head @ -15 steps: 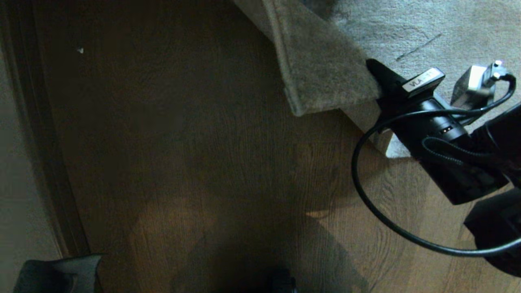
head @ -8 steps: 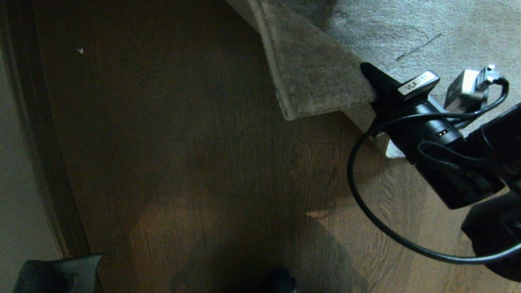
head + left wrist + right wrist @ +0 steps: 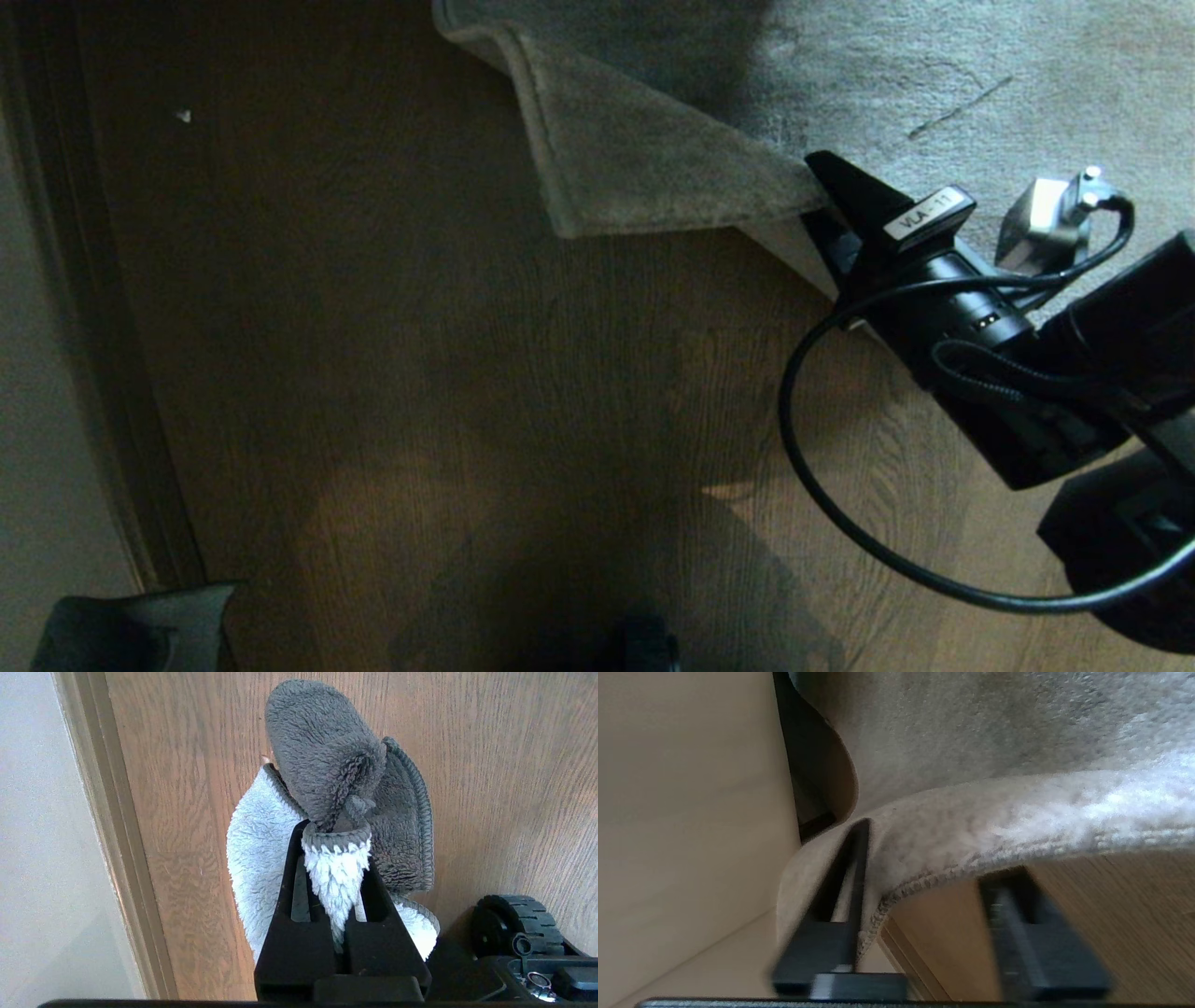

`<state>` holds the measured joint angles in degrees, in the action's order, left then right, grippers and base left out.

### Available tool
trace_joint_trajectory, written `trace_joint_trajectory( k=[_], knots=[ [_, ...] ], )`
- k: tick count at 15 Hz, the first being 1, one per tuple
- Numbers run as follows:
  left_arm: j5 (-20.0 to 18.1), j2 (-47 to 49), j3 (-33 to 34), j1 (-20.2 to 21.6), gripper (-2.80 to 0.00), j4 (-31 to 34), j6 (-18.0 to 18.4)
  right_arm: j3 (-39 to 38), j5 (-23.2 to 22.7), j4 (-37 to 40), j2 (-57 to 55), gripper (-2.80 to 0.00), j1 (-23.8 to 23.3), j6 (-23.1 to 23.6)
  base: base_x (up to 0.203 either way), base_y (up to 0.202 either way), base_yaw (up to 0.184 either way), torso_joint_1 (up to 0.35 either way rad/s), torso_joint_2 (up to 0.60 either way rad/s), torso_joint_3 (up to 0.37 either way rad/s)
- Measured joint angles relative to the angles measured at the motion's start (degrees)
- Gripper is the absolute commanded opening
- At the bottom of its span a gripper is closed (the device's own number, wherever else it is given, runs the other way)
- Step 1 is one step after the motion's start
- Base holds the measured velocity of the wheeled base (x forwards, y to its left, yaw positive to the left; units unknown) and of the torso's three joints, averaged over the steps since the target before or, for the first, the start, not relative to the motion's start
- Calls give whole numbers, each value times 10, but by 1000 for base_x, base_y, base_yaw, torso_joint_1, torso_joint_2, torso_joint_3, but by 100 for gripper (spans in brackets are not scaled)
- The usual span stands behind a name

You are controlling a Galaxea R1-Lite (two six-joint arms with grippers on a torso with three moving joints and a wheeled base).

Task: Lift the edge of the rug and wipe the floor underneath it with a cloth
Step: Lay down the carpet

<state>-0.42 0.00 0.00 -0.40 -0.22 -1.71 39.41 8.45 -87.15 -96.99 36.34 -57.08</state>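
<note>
- The right gripper (image 3: pixel 924 933) stood at the rug edge (image 3: pixel 560 201), its jaws apart, with the hem (image 3: pixel 896 891) lying loose between them and pinched by neither.
- With nothing clamping it, the raised flap could drop back flat on the floor (image 3: pixel 467 373) and cover the part meant for wiping.
- The left gripper (image 3: pixel 334 858) was closed tight on the cloth (image 3: pixel 327 765), hanging low by the skirting board (image 3: pixel 117 835), well apart from the rug.
- The cloth might arrive too late, or bunched up, and wipe poorly.
</note>
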Motion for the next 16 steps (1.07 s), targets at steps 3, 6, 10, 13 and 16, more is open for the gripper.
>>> trace_joint_trajectory(
  k=[3,6,10,13,16],
  knots=[
    [0,0,0,0,-280,0,0,0,0,0,-2,0,0,1,0,0,0,0,0,0],
    [0,0,0,0,-280,0,0,-13,-2,0,0,0,13,0,0,0,0,0,0,0],
    [0,0,0,0,-280,0,0,-43,0,-1,3,0,50,2,0,0,0,0,0,0],
    [0,0,0,0,-280,0,0,-48,1,-1,-4,0,61,1,0,0,0,0,0,0],
    [0,0,0,0,-280,0,0,-55,8,-1,-22,0,69,-1,0,0,0,0,0,0]
  ],
)
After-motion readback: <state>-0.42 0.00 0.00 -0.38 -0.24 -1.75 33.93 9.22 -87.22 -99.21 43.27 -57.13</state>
